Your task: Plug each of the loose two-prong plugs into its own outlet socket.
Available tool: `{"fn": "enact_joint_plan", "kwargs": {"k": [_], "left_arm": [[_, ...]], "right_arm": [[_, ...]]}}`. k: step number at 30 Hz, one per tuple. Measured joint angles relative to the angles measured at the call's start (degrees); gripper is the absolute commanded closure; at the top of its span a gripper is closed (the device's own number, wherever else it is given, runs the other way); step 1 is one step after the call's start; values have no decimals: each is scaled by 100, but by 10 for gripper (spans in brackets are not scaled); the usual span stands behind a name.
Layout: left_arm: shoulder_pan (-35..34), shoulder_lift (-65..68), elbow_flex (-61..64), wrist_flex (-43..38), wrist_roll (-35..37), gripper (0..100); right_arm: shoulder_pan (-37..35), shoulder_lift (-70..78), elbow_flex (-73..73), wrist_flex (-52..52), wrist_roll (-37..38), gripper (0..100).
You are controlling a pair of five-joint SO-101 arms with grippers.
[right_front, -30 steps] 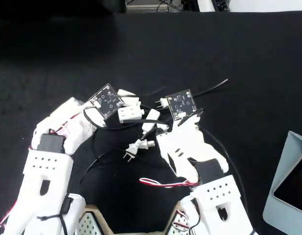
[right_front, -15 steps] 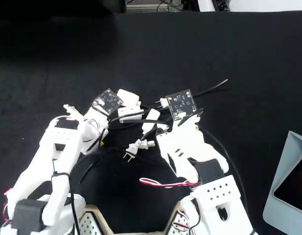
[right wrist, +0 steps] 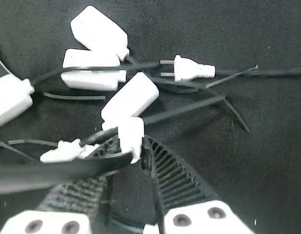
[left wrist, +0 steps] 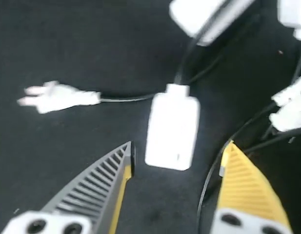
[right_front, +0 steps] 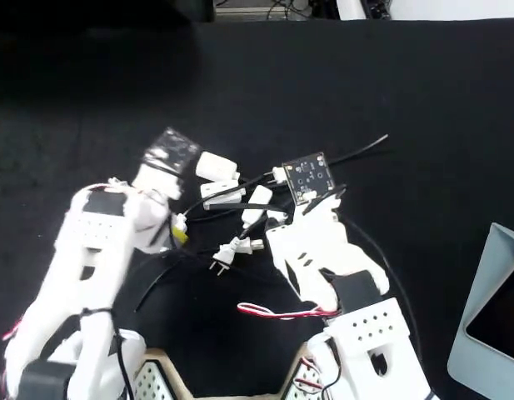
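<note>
I read the black surface (right_front: 390, 83) from its left edge to its right edge.

1. Left arm. The left tool (left wrist: 179, 146) hangs over the surface left of centre, toward the near edge. I see it spread wide: the grey finger (left wrist: 109, 175) and the yellow finger (left wrist: 240, 180) stand well apart and grip nothing. A white socket block, the near block (left wrist: 172, 129), lies flat on the surface between them and touches neither. A black cord (left wrist: 128, 98) runs from its far end to a blurred plug (left wrist: 57, 95) lying loose beyond the grey finger.

2. Centre of the surface. Three more white socket blocks lie close together. The rear block (right_front: 217, 165) is toward the far edge. The middle block (right_front: 223, 193) is just beside it, with a black cord across its top. The slanted block (right_front: 257, 204) is to their right. Toward the near edge from them lies the near plug (right_front: 245, 245), unplugged, prongs pointing at the near edge and somewhat left. A second plug (right_front: 221, 261) lies against or just beside it; I cannot tell which. The far plug (right wrist: 189, 68) lies loose on the surface, prongs aimed at the middle block but apart from it.

3. Right arm. The right tool (right wrist: 133, 146) stands just right of centre, pressed together on a small white piece (right wrist: 130, 134). I cannot tell whether that piece is a plug or a socket. Its far end meets the near corner of the slanted block.

4. Right edge. A grey case (right_front: 490, 308) sits at the near right corner
</note>
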Motion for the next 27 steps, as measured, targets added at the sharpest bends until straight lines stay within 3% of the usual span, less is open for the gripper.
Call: {"fn": "enact_joint_plan", "kwargs": {"k": [5,13,21,27], "left_arm": [[-932,-914,-62,440,35,715],[-2725,-2418,730,554,932,715],[-3429,-4141,1934,554,1758,715],[-3499,-5143,2549,563,2013,715]], "right_arm": [[-185,0,0,-273,-325,986],[-1846,0,-158,-281,-378,986],[-2681,193,-695,-281,-387,986],[-2954,1609,-1327,-281,-387,986]]}}
